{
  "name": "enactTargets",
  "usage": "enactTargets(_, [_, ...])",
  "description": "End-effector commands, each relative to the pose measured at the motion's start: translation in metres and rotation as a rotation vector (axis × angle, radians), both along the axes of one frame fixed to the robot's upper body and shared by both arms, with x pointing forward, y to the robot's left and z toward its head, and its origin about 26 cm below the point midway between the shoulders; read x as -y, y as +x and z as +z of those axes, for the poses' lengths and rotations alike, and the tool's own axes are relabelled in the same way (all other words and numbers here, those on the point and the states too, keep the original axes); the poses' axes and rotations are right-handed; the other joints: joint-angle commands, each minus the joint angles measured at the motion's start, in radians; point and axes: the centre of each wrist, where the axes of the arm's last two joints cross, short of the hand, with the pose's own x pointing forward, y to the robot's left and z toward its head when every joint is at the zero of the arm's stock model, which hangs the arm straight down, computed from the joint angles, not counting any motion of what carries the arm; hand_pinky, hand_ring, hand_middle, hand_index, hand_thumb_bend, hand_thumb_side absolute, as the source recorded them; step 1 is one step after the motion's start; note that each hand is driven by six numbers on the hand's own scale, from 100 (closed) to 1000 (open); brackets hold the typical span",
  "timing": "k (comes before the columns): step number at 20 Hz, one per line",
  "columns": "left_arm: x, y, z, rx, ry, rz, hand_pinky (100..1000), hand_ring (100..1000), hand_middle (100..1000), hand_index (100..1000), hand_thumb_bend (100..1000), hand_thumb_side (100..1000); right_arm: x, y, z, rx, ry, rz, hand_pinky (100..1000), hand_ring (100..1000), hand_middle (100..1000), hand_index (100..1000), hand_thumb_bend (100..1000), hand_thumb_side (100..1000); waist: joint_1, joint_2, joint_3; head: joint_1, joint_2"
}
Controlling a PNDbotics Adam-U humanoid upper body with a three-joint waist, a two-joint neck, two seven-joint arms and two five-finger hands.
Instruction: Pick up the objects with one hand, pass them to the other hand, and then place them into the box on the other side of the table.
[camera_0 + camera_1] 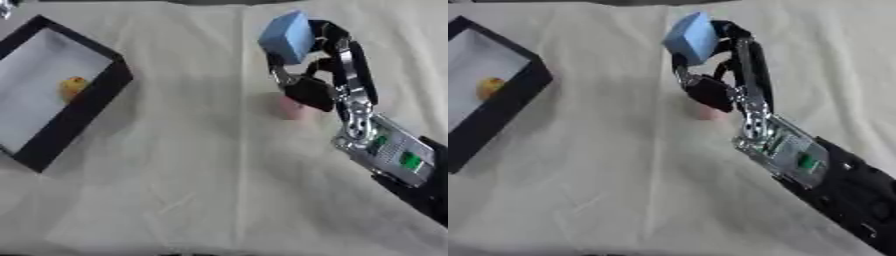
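Now, step in hand: the pick-up is done, I judge; my right hand [325,75] carries the pale blue foam-like block [287,36] raised above the cream cloth-covered table [201,170], so the pass to the other hand comes next.
Right fingers: my fingers [341,47] and thumb are curled round the block, pinching it at its right and lower sides; most of the block stands clear above and to the left of them.
Left hand: only a sliver of it shows, at the top left corner of the left eye view, so I can say nothing of its fingers.
Blue block: tilted, one corner up, held toward the far middle of the table, well apart from the box.
Pink thing: a small pink rounded object [293,109] lies on the cloth just beneath my right hand, partly hidden by it; I cannot tell what it is.
Box: the black-walled open box with a white floor [83,107] sits at my left side of the table, askew, with a small yellow-orange object [73,86] already inside.
Next move calls for: bringing the block toward the middle and turning its free faces leftward, so the left hand has bare surface to close on before I let go.
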Motion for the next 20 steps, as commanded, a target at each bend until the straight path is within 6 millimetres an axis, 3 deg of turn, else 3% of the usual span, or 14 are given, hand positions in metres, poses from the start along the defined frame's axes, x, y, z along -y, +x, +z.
enactTargets(1, [0.012,-0.005,0.004,0.018,0.079,-0.040,863,668,596,773,100,433,-0.001,-0.001,0.005,0.020,-0.011,0.035,255,589,568,449,172,100,0.015,-0.026,0.006,0.005,-0.004])
enactTargets(6, [0.019,-0.006,0.004,0.022,0.111,-0.054,858,688,624,780,100,430,-0.001,-0.001,0.003,0.018,-0.014,0.045,252,585,564,445,191,100,0.016,-0.024,0.010,0.010,-0.005])
enactTargets(13, [0.064,-0.018,0.000,0.036,0.245,-0.169,860,711,663,803,100,414,-0.006,-0.002,0.003,0.033,-0.034,0.063,249,581,559,441,207,100,0.020,-0.022,0.022,0.026,0.000])
enactTargets(20, [0.084,-0.025,-0.001,0.058,0.320,-0.218,865,726,680,812,100,405,-0.011,-0.002,0.003,0.047,-0.055,0.085,248,580,557,440,213,100,0.021,-0.019,0.024,0.028,0.001])
